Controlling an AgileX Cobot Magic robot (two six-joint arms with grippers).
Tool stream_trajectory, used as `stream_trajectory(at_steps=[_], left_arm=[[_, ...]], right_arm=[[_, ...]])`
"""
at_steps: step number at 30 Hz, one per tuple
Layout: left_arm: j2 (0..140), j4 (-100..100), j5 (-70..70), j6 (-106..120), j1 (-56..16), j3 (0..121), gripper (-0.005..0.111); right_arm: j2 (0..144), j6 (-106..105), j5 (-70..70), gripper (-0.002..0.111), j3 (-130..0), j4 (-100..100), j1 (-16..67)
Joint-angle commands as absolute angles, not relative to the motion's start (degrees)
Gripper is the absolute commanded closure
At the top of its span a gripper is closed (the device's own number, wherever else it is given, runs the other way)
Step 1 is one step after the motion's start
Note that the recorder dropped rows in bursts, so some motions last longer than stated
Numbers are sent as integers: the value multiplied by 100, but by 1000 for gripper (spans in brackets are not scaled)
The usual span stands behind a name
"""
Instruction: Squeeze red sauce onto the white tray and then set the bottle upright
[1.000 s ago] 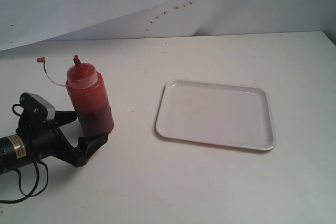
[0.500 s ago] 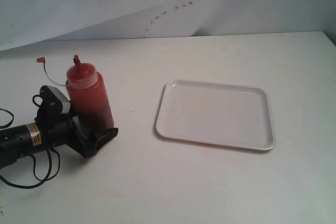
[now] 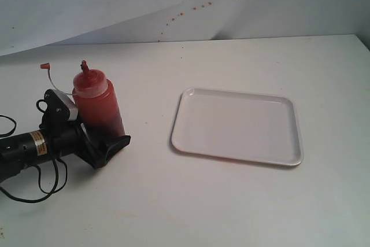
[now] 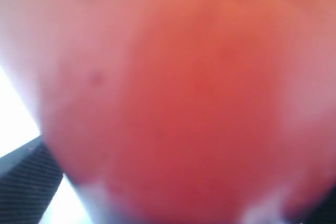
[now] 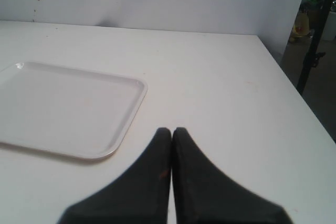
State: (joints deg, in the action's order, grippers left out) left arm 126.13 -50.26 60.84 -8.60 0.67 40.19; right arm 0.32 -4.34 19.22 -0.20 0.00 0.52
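The bottle stands upright at the table's left, its red tip cap dangling on its tether to the left. Dark red sauce shows through its lower wall. My left gripper lies low on the table with its jaws either side of the bottle's base. The near finger lies close against the wall and the far one is hidden behind the bottle. Blurred red bottle fills the left wrist view. The white tray lies bare to the right. My right gripper is shut, near the tray.
A white backdrop with red-brown specks hangs behind the table. The left arm's black cables loop on the table at the near left. The table's right edge runs well to the right of the right gripper.
The left gripper has slid right along the table until its jaws straddle the bottle's base. Bottle and tray have not moved.
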Motion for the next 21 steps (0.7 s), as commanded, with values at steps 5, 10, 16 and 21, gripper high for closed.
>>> stream_trajectory(at_steps=[5, 10, 16, 21], left_arm=[[12625, -5046, 5875, -883, 64, 4033, 49], [12625, -5046, 5812, -883, 64, 4033, 100], [12625, -5046, 5825, -867, 64, 4033, 106], [12625, -5046, 5842, -867, 64, 4033, 106]], right_arm=[[0, -423, 1919, 108, 0, 0, 64], [0, -423, 1919, 108, 0, 0, 64], [0, -423, 1919, 108, 0, 0, 64], [0, -423, 1919, 108, 0, 0, 64]])
